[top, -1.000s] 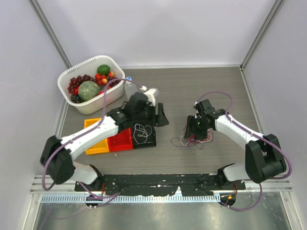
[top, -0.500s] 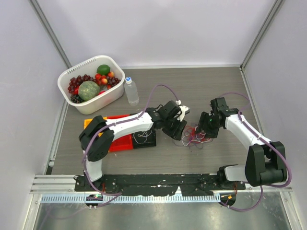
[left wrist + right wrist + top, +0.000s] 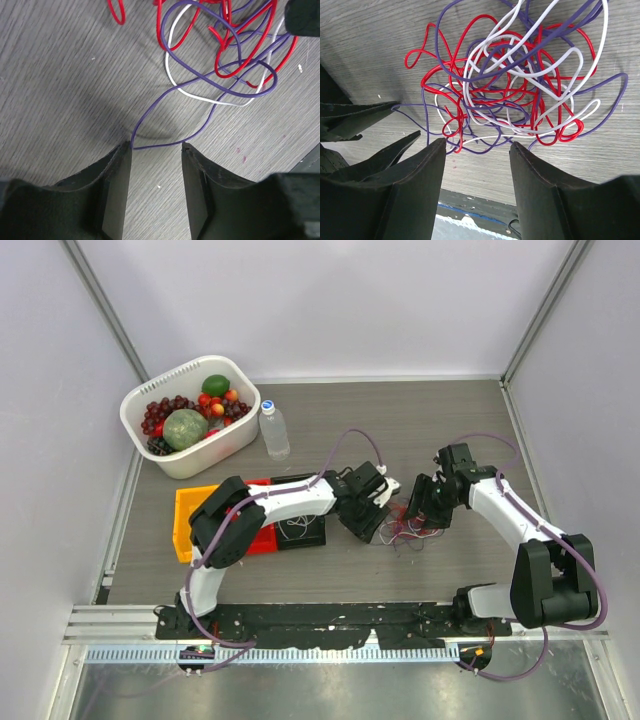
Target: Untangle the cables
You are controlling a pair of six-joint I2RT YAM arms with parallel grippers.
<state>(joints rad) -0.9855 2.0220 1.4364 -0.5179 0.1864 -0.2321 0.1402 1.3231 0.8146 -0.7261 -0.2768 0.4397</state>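
Bright, even light; soft shadows; wrist-view edges perhaps slightly blurred.

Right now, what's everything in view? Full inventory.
cables: one tangle, strand count unclear; red, white, purple; on the table between the pincers
white cable: one, in the black bin
bins: three; orange bin, red bin, black bin; side by side, left of tangle
basket: one, white, far left
fruit: green, red, dark; in basket
bottle: one, clear, beside basket
table: grey wood
left pincer: open, purple loop between tips
right pincer: open, at tangle's edge
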